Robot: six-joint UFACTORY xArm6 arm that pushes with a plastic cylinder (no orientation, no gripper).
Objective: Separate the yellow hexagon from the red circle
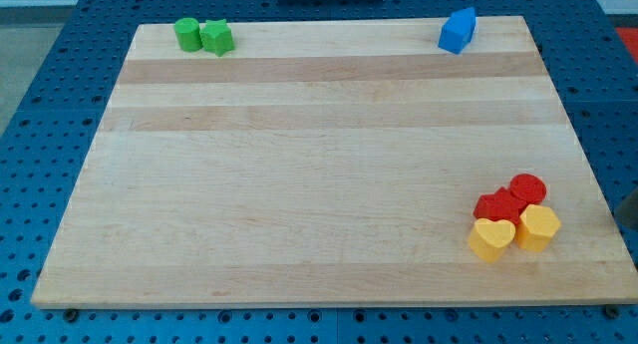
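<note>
The yellow hexagon (538, 227) sits near the board's bottom right corner, packed into a tight cluster: the red circle (528, 190) lies just above it, apparently touching its upper edge, a second red block (496, 206) of unclear shape presses in at its upper left, and a yellow heart (491, 238) rests against its left side. Far off at the view's top, two green blocks (203, 35) stand together on the left and two blue blocks sit together on the right. A dark shape at the view's right edge may be the rod, but my tip cannot be made out, so its position relative to the blocks is unknown; the arm carries no gripper and holds nothing. The hexagon looks small, rigid and light, likely to slide easily on the smooth wooden board (299, 184) and to spin if struck off-centre. Since it can only be pushed, the best contact seems to be a flat face on its upper side, between it and the circle, driving it downward or rightward, though the board's edge is near
</note>
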